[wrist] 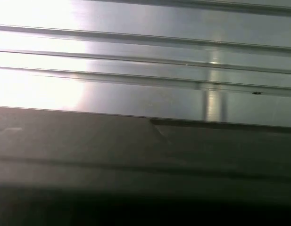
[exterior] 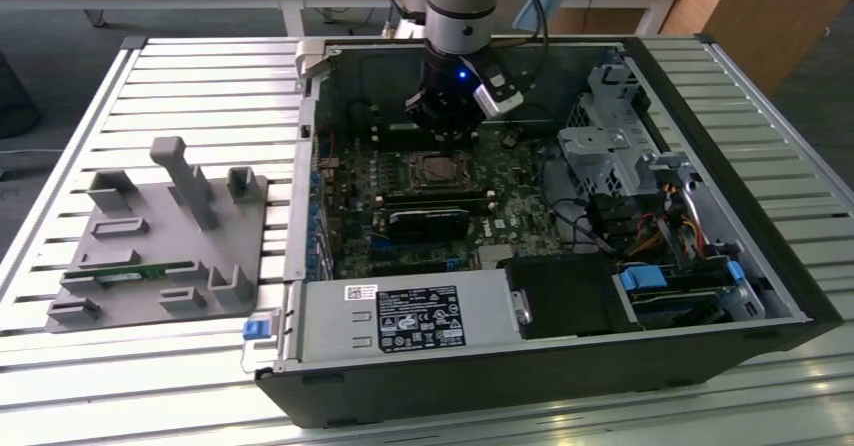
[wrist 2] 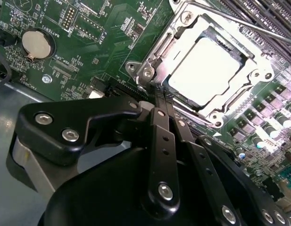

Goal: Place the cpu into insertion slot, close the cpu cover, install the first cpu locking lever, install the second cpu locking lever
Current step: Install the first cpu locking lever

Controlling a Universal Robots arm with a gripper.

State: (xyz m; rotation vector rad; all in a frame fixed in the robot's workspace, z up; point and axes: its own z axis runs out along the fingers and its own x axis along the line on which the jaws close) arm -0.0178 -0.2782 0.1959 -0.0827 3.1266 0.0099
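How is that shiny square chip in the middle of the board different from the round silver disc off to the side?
In the second wrist view, the cpu is square, with a bright, glaring metal top; the coin battery is round and duller. The cpu looks clearly larger than the battery. The cpu sits inside a silver frame, the cpu cover, while the battery sits in a round black holder. The pincer is close to the cpu and farther from the battery. Both lie flat on the green motherboard.
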